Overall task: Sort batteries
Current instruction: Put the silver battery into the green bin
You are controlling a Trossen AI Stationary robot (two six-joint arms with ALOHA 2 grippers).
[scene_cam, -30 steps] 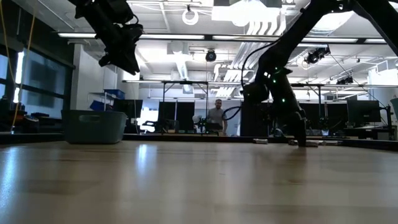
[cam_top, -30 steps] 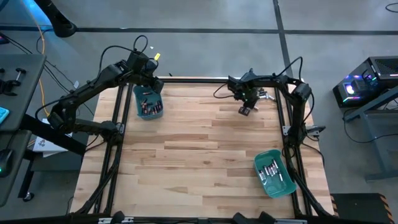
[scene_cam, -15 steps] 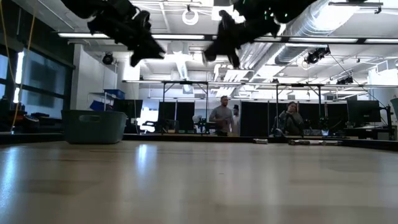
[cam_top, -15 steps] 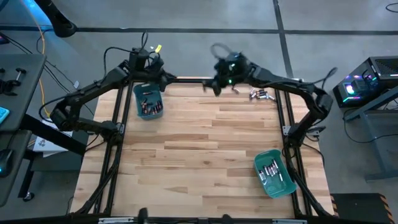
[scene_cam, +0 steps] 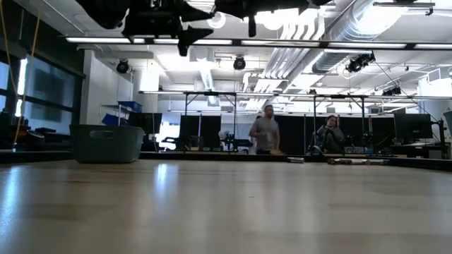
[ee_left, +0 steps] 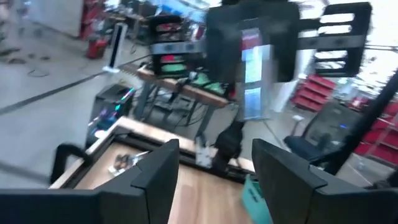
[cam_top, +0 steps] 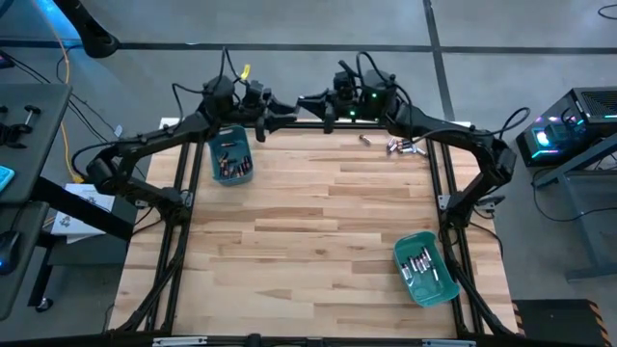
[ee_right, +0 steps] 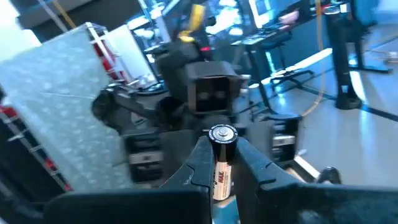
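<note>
Both grippers hang high over the table's far edge, level and facing each other. My right gripper [cam_top: 307,100] points toward the table's left and is shut on one battery [ee_right: 219,163], dark with copper marks and a silvery end cap. My left gripper [cam_top: 281,116] points right, open, with nothing between its fingers [ee_left: 214,180]; the right gripper's blurred body fills the view beyond them. In the low view the left gripper [scene_cam: 192,29] and the right gripper [scene_cam: 244,10] show at the top. More batteries [cam_top: 403,146] lie loose at the table's far right. My right gripper pinches the battery's sides [ee_right: 217,179] between its two fingers [ee_right: 196,163]. The battery stands upright across the fingertips, and its capped end [ee_right: 222,134] faces up. The fingers are level, pointing to the table's left, with the battery lifted clear.
A teal bin [cam_top: 211,156] holding batteries stands at the far left, also seen as the teal bin [scene_cam: 106,143] in the low view. A second teal bin [cam_top: 416,238] with batteries sits at the near right. Two people [scene_cam: 265,134] stand in the room behind the table.
My right gripper has risen from the loose batteries at the far right and swung toward the table's left, carrying a battery. My left gripper has come up from over the left bin, turned level toward the right gripper, and opened.
</note>
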